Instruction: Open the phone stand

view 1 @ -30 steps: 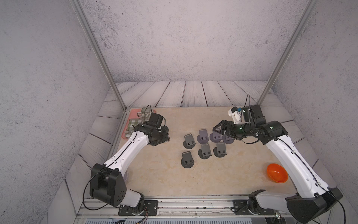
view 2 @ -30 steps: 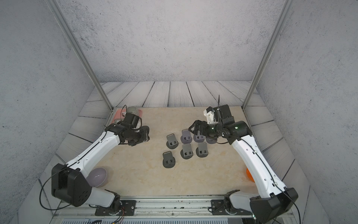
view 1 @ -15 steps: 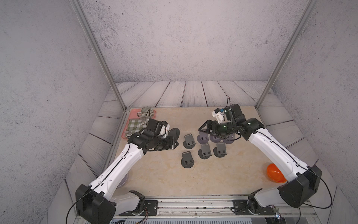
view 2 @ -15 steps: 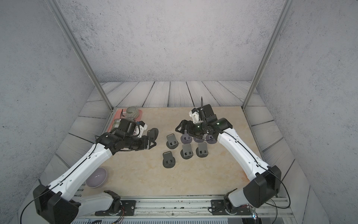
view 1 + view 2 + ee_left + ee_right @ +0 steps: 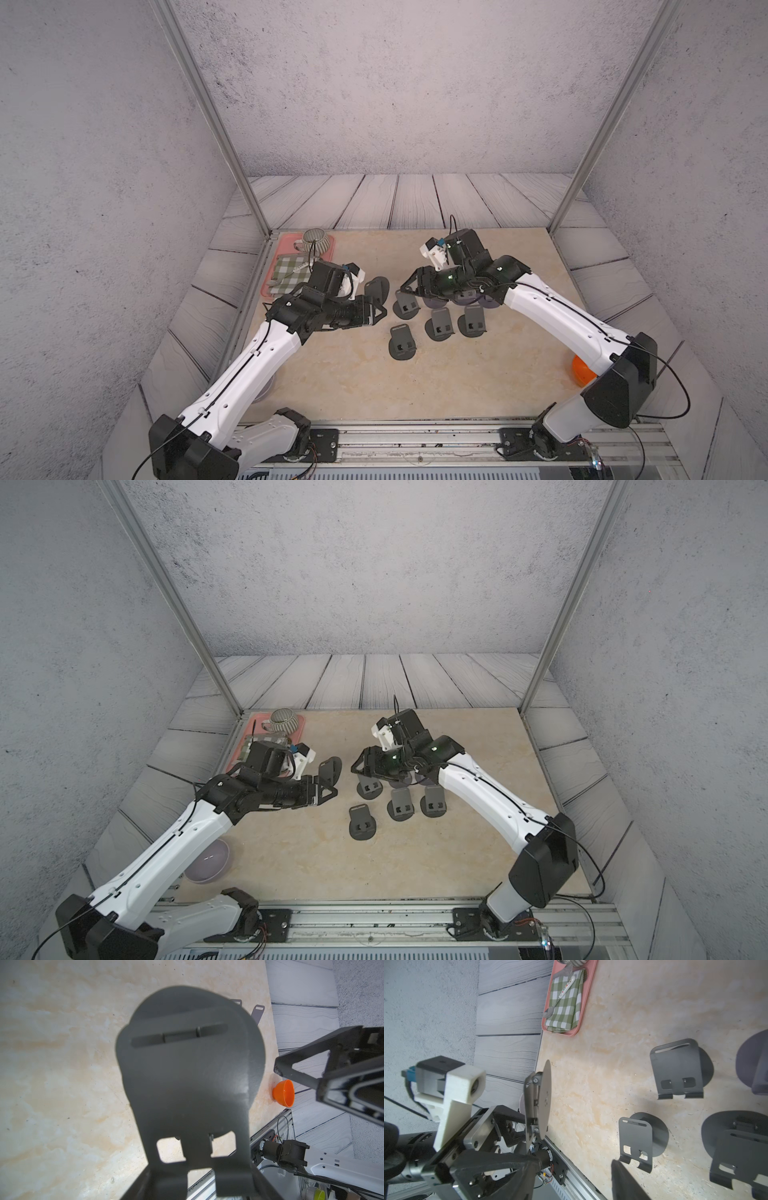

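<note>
Holding the folded phone stand (image 5: 187,1076) in the air over the bench (image 5: 457,386), the left fingers (image 5: 326,792) are closed on its two side edges near the end with the square holes, so the step in hand seems to be offering it to the other arm. The right fingers (image 5: 627,1180) are near the stand's round free end but apart from it and hold nothing; whether they are open or closed I cannot tell. Next, I judge, they must catch one plate by its edge and swing it away from the other.
</note>
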